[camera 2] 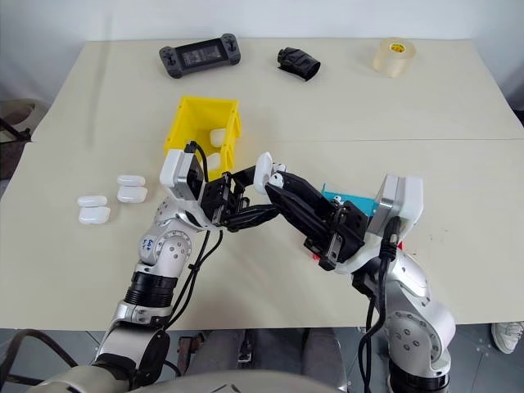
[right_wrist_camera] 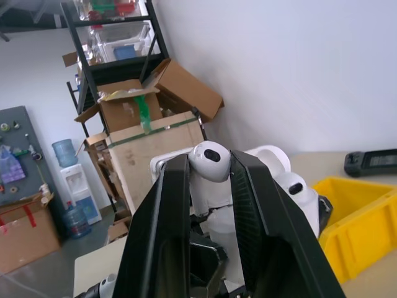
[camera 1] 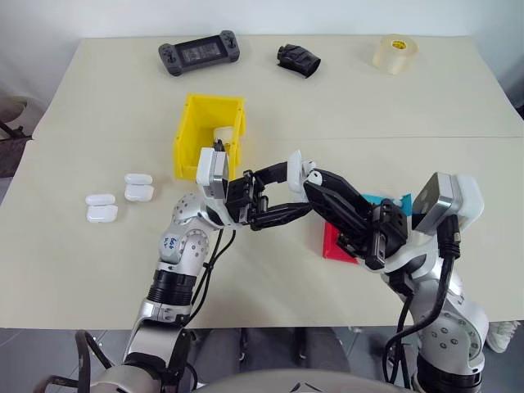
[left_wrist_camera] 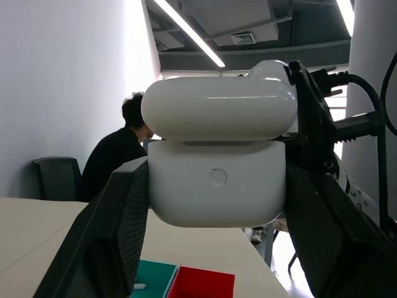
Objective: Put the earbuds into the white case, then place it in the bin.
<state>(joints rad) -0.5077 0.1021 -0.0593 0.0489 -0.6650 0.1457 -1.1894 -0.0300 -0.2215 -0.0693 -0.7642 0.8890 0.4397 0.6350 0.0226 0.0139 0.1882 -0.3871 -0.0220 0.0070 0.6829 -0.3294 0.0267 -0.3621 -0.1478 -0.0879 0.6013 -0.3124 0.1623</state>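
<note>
Now | left fingers (left_wrist_camera: 111, 236) clamp white case (left_wrist_camera: 217, 186) | right fingers (right_wrist_camera: 167, 230) pinch earbud (right_wrist_camera: 209, 160)

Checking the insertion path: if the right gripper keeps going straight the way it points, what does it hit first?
Most likely the open white case held by the left gripper. The right gripper, pinching an earbud, points at it from close by; depth is hard to judge.
</note>
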